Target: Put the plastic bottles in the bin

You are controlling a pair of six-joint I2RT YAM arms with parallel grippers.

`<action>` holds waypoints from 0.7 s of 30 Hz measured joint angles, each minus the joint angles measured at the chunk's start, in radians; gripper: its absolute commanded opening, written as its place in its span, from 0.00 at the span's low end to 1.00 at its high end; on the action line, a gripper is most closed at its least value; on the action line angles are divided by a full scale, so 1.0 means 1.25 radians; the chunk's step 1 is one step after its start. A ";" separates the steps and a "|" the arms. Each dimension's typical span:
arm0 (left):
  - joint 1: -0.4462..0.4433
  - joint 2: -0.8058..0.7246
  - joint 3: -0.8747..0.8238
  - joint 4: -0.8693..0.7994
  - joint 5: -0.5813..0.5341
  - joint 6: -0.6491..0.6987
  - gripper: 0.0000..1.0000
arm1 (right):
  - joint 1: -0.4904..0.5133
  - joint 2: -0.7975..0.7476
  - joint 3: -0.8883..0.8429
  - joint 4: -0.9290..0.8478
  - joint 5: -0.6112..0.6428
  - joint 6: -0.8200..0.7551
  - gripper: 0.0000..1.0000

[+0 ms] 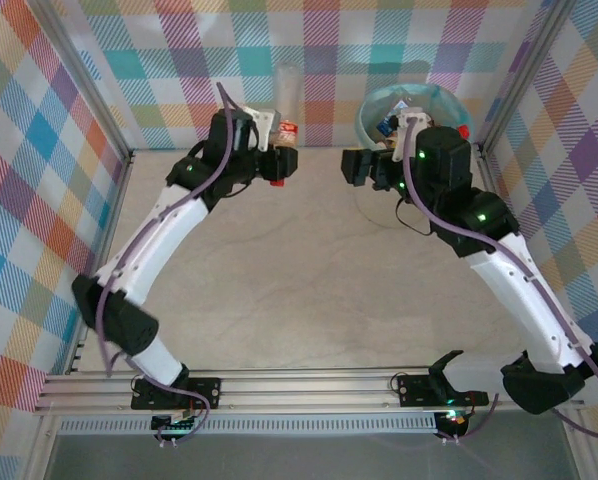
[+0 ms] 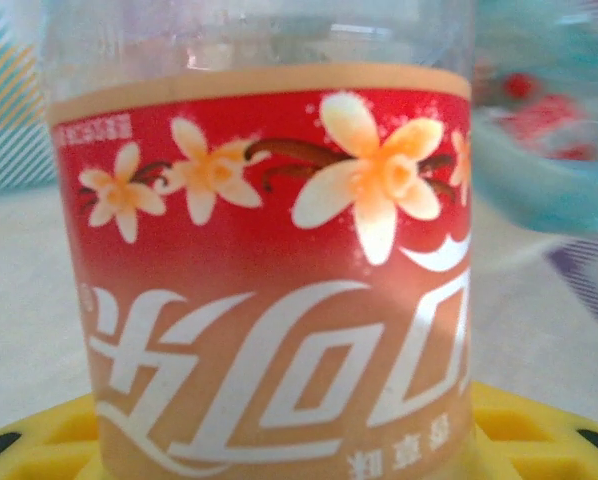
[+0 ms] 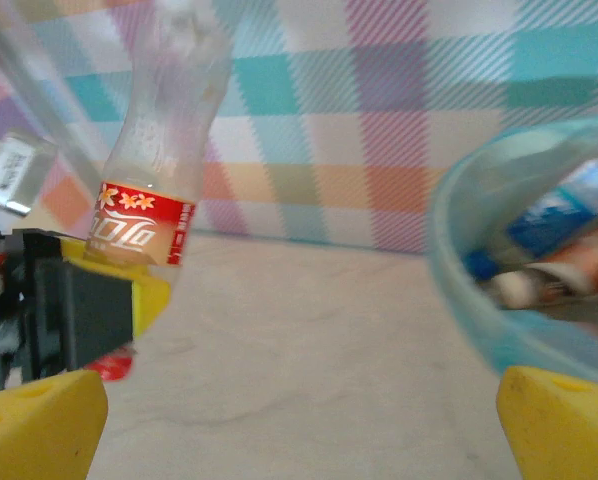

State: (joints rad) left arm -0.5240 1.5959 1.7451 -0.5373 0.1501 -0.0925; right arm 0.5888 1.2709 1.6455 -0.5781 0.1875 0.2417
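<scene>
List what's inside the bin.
Inside the bin, crushed bottles lie piled, one with a blue label, beside a white cap. Its rim and the right arm cover the lower layers, so no count is possible. The left gripper's bottle is outside it.

You've got a pale beige table top [image 1: 309, 300] across the middle, with faint wavy creases near its centre. At twelve o'clock the back wall [image 1: 179, 60] is checked cloth in pink, teal, orange and yellow. The same checks cover the left wall [image 1: 24, 200] at nine and the right wall [image 1: 584, 170] at three. A silver post [image 1: 79, 70] slants in at eleven and another post [image 1: 524, 75] at one. At six o'clock a ribbed silver rail [image 1: 309, 388] runs along the near edge, with a grey strip of floor [image 1: 329, 455] below it. On your right wrist view, checked cloth [image 3: 379, 120] stands behind the beige surface [image 3: 309, 370], which has a thin crease at six.
</scene>
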 measured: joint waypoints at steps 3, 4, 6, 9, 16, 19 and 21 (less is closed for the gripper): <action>-0.039 -0.071 -0.065 0.036 0.085 0.027 0.43 | 0.000 0.042 0.004 0.024 -0.102 0.046 1.00; -0.048 -0.087 -0.080 0.045 0.113 0.029 0.43 | 0.000 0.056 0.004 0.033 -0.138 0.060 1.00; -0.051 -0.105 -0.101 0.056 0.158 0.030 0.43 | 0.000 0.080 0.004 0.051 -0.197 0.084 1.00; -0.049 -0.123 -0.127 0.065 0.212 0.030 0.43 | 0.000 0.102 0.004 0.071 -0.270 0.118 1.00; -0.049 -0.187 -0.202 0.082 0.328 0.030 0.44 | 0.000 0.102 -0.009 0.136 -0.343 0.182 0.93; -0.049 -0.205 -0.213 0.081 0.348 0.030 0.45 | 0.000 0.101 -0.021 0.164 -0.372 0.209 0.81; -0.049 -0.209 -0.214 0.078 0.356 0.031 0.45 | 0.005 0.100 -0.024 0.178 -0.388 0.222 0.74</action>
State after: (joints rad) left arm -0.5858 1.3342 1.4773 -0.4393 0.5957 -0.0544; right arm 0.5957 1.3964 1.6154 -0.3553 -0.2974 0.5198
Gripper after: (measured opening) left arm 0.513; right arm 0.793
